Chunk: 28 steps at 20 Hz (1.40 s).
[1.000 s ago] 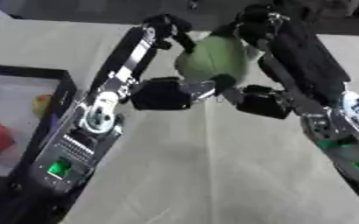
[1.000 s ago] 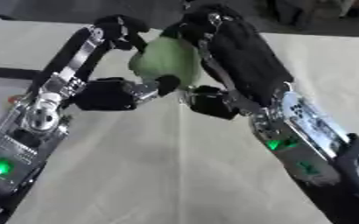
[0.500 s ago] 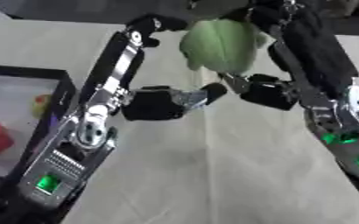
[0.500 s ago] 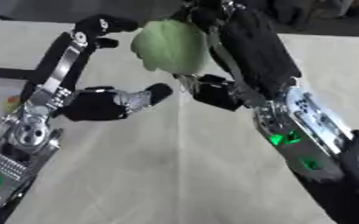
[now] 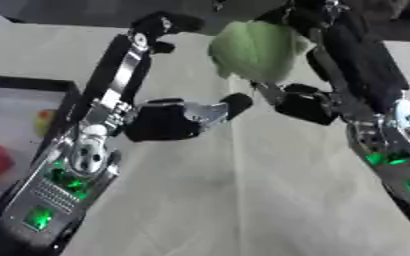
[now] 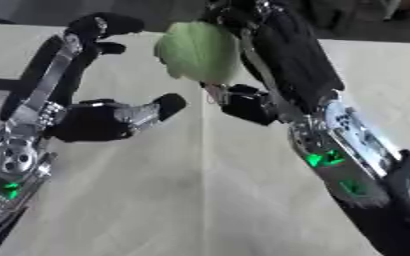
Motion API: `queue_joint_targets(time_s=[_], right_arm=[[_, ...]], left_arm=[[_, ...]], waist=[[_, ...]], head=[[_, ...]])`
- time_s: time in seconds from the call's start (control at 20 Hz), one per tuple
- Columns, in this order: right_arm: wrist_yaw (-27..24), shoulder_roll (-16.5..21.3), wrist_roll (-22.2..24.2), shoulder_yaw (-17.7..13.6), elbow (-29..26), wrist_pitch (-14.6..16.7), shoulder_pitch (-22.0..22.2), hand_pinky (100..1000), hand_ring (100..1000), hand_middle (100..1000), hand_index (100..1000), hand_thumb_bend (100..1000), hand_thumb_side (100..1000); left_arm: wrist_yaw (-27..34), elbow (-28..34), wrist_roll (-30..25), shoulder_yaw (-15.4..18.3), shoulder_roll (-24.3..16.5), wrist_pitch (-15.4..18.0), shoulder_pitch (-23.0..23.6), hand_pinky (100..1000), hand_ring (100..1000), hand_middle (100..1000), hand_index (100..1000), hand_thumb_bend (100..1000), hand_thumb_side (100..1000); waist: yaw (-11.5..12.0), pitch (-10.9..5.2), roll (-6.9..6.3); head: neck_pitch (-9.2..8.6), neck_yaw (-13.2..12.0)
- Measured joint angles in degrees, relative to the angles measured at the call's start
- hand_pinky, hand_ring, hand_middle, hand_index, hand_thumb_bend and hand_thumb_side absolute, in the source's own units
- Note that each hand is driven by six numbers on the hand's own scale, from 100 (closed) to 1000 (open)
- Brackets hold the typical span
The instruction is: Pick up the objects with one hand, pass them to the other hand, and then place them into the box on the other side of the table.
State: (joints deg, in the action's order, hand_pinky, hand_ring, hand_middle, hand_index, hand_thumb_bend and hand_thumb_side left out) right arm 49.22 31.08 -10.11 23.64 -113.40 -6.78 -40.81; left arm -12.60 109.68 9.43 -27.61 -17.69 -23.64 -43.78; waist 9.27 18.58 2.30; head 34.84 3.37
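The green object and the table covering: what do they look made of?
The green object, held by the right hand, looks matte and softly rounded, perhaps foam or plastic; no gloss shows. The table covering looks like pale cloth, with a straight crease running down it.

No legible text or labels.

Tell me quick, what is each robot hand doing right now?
Left robot hand: holds nothing; whether its fingers are curled cannot be told.
Right robot hand: holding the pale green rounded object up off the table.
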Motion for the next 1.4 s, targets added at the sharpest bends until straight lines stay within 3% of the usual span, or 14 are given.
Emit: queue_joint_targets(time_s=[0.7, 1.4], right_arm=[[-3.07, -0.42, -1.76, 1.22, -0.01, 6.95, -0.57, 818, 571, 430, 529, 272, 100], [-4.84, -0.67, -1.73, 1.51, -0.03, 7.51, -0.52, 813, 564, 430, 530, 273, 100]], left_arm=[[1.58, -8.78, -4.39, -0.36, 3.80, -3.41, -2.85, 849, 922, 786, 816, 703, 379], [4.62, -10.11, -3.61, -0.78, 5.74, -1.77, -4.08, 848, 911, 758, 783, 543, 507]], waist=[[0.02, 0.00, 0.24], [0.11, 0.01, 0.27]], head=[[-0.21, -0.28], [-0.20, -0.36]])
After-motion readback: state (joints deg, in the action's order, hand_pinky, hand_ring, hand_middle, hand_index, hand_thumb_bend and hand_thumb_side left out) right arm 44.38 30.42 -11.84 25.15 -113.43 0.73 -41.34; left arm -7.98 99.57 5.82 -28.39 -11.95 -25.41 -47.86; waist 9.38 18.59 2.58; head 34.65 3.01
